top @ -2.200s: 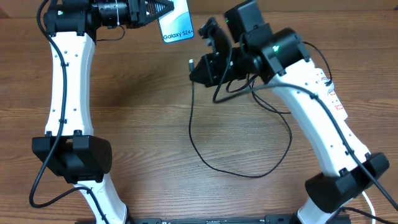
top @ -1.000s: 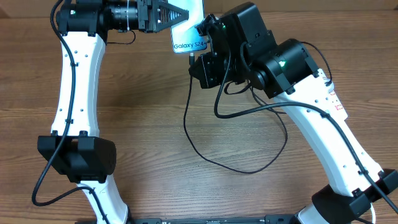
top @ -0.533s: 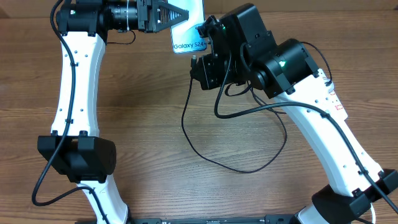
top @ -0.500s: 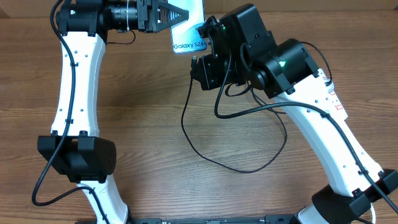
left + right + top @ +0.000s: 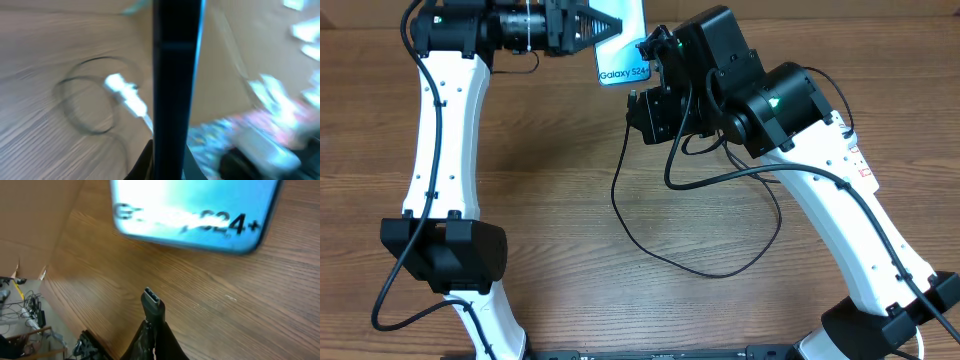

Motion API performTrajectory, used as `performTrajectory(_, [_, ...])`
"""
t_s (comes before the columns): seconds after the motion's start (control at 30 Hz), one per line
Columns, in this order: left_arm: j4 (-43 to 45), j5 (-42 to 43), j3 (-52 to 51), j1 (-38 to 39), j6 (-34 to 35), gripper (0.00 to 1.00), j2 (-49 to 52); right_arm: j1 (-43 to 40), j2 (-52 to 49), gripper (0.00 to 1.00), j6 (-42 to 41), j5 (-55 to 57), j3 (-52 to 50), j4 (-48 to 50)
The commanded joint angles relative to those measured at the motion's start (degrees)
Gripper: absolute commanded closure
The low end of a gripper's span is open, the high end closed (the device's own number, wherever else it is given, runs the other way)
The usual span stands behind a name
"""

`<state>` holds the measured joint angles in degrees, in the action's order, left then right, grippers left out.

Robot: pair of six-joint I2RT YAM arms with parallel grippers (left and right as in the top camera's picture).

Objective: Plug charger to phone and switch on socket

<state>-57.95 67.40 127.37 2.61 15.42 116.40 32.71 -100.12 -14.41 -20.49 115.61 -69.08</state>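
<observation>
My left gripper [image 5: 608, 25] is shut on the phone [image 5: 624, 62] and holds it up at the back of the table, lit screen facing up. In the left wrist view the phone [image 5: 177, 75] is a dark, blurred vertical edge between my fingers [image 5: 144, 162]. My right gripper [image 5: 640, 103] is shut on the charger's connector tip [image 5: 152, 301], just below the phone's lower edge [image 5: 200, 217] and apart from it. The black charger cable [image 5: 700, 268] loops across the table. The socket [image 5: 857, 158] shows only as a white sliver with red marks behind my right arm.
A wooden table [image 5: 550, 220] lies under both arms. A blurred white plug-like object [image 5: 125, 97] and a cable loop show in the left wrist view. Cardboard and clutter [image 5: 30, 315] lie beyond the table edge.
Since 2.2 s ago the left gripper carried the phone right, and the right gripper kept the connector nearly in place under it. In the last second the right gripper has hardly moved, but the left one is now moving fast.
</observation>
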Motion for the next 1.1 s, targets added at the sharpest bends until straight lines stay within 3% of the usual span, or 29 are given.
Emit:
performTrajectory(0.0, [-3.39, -23.34, 0.61, 0.04, 5.55, 0.96, -0.15, -0.15, 1.25, 0.96, -0.59, 0.57, -0.20, 0.09])
performTrajectory(0.03, [-5.75, -31.63, 0.61, 0.07, 7.82, 0.96, -0.15, -0.15, 0.98, 0.96, -0.59, 0.57, -0.50, -0.28])
performTrajectory(0.13, [-10.12, -44.70, 0.61, 0.04, 12.57, 0.96, -0.15, -0.07, 0.33, 0.96, -0.61, 0.48, -1.49, -0.72])
performTrajectory(0.23, [-13.42, -52.48, 0.61, 0.04, 14.03, 0.96, -0.15, 0.63, -0.28, 0.96, -0.59, 0.50, -3.69, -0.83])
performTrajectory(0.6, [-15.78, -57.61, 0.61, -0.04, 14.01, 0.96, -0.15, 7.41, -0.96, 0.96, -0.70, -3.23, -24.85, 5.77])
performTrajectory(0.73, [-16.41, -60.46, 0.61, -0.04, 15.58, 0.96, -0.15, 7.08, -0.96, 0.96, -5.84, -2.95, -30.18, 11.02])
performTrajectory(0.77, [-16.63, -60.98, 0.61, -0.04, 15.98, 0.96, -0.15, 6.97, -0.96, 0.93, -7.39, -1.49, -30.47, 11.52])
performTrajectory(0.87, [-17.03, -61.42, 0.61, -0.02, 16.35, 0.96, -0.15, 6.97, -1.33, 0.42, -10.32, 4.13, -30.49, 11.58])
performTrajectory(0.93, [-17.20, -61.42, 0.61, -0.02, 16.35, 0.96, -0.15, 6.97, -2.08, 0.23, -10.27, 6.54, -30.51, 10.69])
performTrajectory(1.0, [-17.33, -61.42, 0.61, -0.02, 16.35, 0.96, -0.15, 7.02, -3.43, 0.19, -10.23, 7.72, -30.56, 8.59])
performTrajectory(1.07, [-17.62, -61.40, 0.61, -0.02, 16.35, 0.96, -0.15, 7.28, -5.14, 0.23, -10.23, 7.80, -31.06, 6.64])
